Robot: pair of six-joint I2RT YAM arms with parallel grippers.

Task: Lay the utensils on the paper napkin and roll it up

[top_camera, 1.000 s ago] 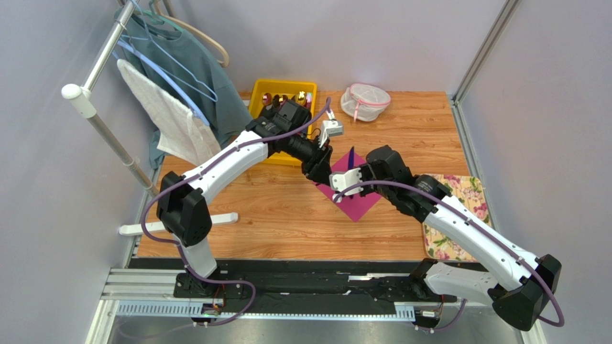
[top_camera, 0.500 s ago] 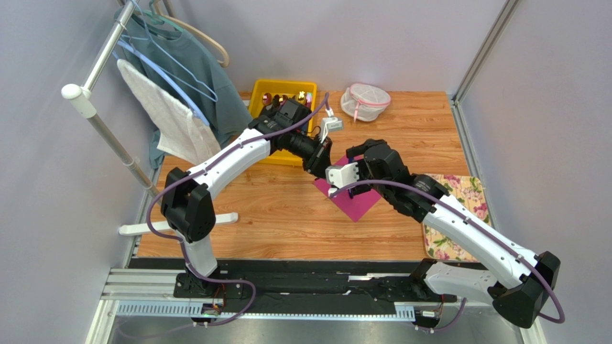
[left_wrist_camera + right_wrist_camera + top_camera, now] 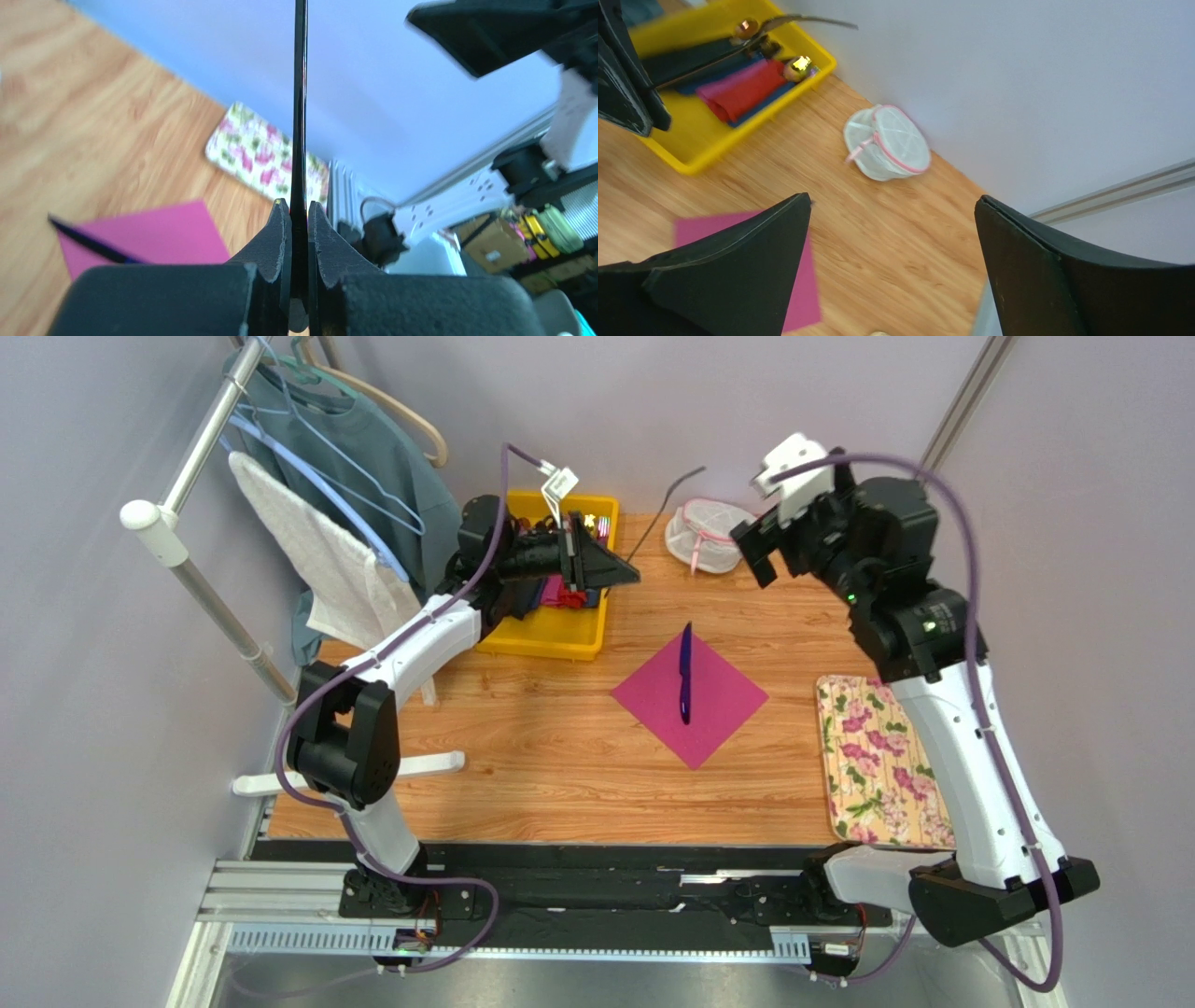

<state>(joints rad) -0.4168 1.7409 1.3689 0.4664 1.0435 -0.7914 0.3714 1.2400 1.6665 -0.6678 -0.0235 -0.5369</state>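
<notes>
The magenta paper napkin [image 3: 709, 714] lies as a diamond mid-table, and one dark blue utensil [image 3: 685, 672] rests along its front-to-back diagonal. My left gripper [image 3: 624, 571] hovers at the yellow bin's right edge. It is shut on a second slim dark utensil [image 3: 668, 510] that points up toward the back wall. In the left wrist view that utensil [image 3: 300, 105] stands edge-on between the closed jaws, with the napkin [image 3: 154, 231] below. My right gripper [image 3: 892, 203] is open and empty, raised high at the back right [image 3: 758, 546] near the mesh pouch.
The yellow bin [image 3: 582, 641] holds cutlery with coloured sleeves. A white mesh pouch [image 3: 711, 532] sits at the back, and a floral cloth [image 3: 877, 756] at the right edge. A clothes rack with garments [image 3: 337, 518] stands to the left.
Both arms have left the napkin. The right gripper opened and swung up to the back right, and the blue utensil now lies uncovered. The left gripper shut on a dark utensil and drew back to the bin.
</notes>
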